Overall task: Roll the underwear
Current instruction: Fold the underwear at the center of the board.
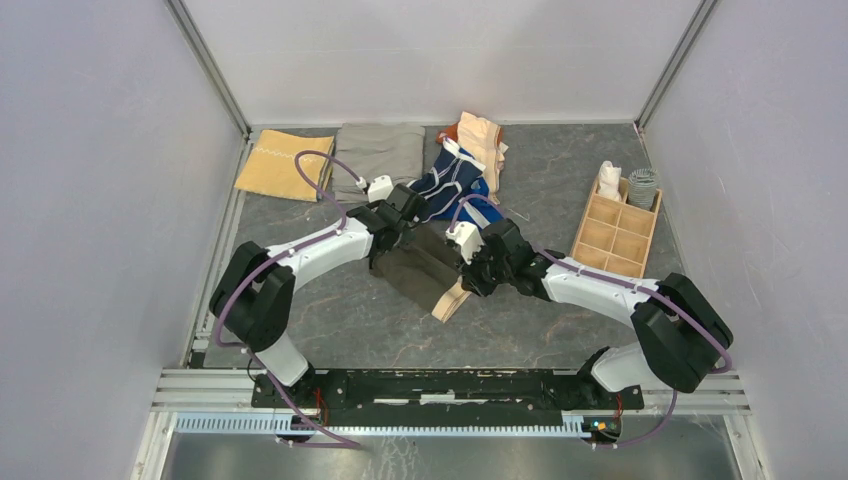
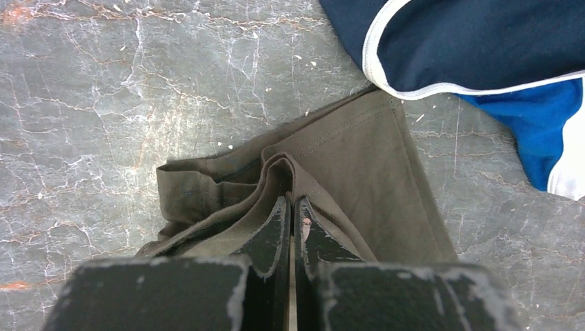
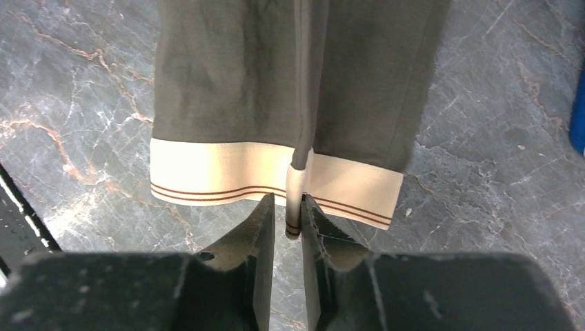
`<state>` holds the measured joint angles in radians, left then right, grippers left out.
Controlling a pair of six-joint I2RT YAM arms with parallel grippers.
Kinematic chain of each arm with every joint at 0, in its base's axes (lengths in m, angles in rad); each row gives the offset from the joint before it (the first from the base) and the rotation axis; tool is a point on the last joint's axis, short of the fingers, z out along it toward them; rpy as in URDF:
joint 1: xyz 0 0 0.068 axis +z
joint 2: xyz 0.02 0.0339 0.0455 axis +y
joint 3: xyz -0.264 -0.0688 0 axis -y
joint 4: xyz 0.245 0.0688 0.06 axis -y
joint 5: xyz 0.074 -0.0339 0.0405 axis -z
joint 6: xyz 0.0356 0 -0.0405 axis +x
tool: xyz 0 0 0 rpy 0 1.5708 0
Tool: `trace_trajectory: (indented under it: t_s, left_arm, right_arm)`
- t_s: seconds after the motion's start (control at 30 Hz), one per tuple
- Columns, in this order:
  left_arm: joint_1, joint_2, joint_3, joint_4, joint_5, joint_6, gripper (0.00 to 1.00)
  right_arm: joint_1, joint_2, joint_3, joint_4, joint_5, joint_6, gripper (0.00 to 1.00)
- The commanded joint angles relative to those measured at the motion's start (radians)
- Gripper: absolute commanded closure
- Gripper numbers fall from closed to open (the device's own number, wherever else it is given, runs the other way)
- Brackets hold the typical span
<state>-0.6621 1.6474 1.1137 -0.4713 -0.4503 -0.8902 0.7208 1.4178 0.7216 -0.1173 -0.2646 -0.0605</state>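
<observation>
Marbled table (image 1: 330, 320) with dark briefs (image 1: 420, 262), navy briefs (image 1: 445, 185), mustard cloth (image 1: 280, 165), khaki cloth (image 1: 378, 150), wooden tray (image 1: 615, 235).

My left hand (image 2: 290, 207) and right hand (image 3: 288, 207) are black, the grey-brown briefs (image 3: 227, 76) have a tan, brown-striped waistband (image 3: 221, 172), and the navy briefs (image 2: 483, 41) white trim.

2 arms reach inward from their bases, elbows bent outward, wrists nearly meeting. The left arm (image 1: 300, 255) angles right, its left gripper (image 2: 291, 203) pinched tight on a fold of the dark briefs (image 2: 359, 158). The right arm (image 1: 600, 285) angles left, its right gripper (image 3: 288, 203) narrowly parted around a raised waistband fold.
</observation>
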Motion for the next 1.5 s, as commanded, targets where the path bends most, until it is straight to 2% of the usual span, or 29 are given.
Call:
trace_trajectory:
  t_s: [0.0, 0.13, 0.53, 0.83, 1.4, 1.47]
  left_arm:
    - [0.009, 0.019, 0.037, 0.036, -0.012, 0.040, 0.98]
    - [0.009, 0.032, 0.043, 0.040, -0.007, 0.042, 0.98]
    - [0.009, 0.074, 0.092, 0.051, 0.012, 0.060, 0.98]
    - [0.009, 0.106, 0.117, 0.055, 0.027, 0.064, 0.98]
    - [0.008, 0.150, 0.150, 0.060, 0.029, 0.084, 0.98]
    - [0.009, 0.150, 0.162, 0.047, 0.012, 0.075, 0.92]
  right_arm:
    - [-0.005, -0.016, -0.007, 0.027, 0.056, -0.007, 0.71]
    - [-0.006, -0.051, -0.018, 0.045, 0.104, 0.001, 0.65]
    - [-0.005, -0.168, -0.052, 0.052, 0.246, 0.019, 0.61]
    - [-0.005, -0.146, -0.080, 0.123, 0.055, 0.055, 0.82]
    - [-0.005, 0.002, -0.158, 0.287, 0.087, 0.129, 0.96]
    - [-0.004, 0.003, -0.167, 0.290, 0.085, 0.132, 0.97]
